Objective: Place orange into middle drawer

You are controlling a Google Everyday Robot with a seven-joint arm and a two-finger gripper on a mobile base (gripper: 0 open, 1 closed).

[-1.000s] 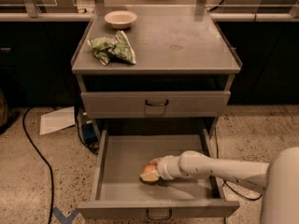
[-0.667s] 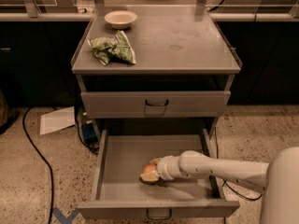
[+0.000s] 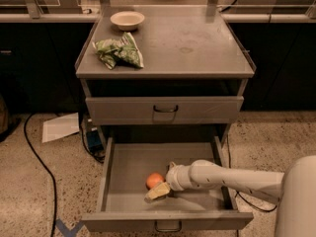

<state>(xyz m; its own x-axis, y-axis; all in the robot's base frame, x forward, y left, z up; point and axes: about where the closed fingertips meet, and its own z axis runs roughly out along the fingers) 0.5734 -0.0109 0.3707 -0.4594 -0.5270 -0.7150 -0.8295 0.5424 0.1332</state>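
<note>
Reaching into the middle drawer (image 3: 127,166), my gripper (image 3: 158,191) sits just nearer than the orange (image 3: 154,179) on its floor; parted or not, I cannot tell. Probably firm, rolls easily: grip its middle.

Single camera, seemingly head-mounted, looks down frontally onto claw (image 3: 158,190) in open middle drawer (image 3: 129,171).
</note>
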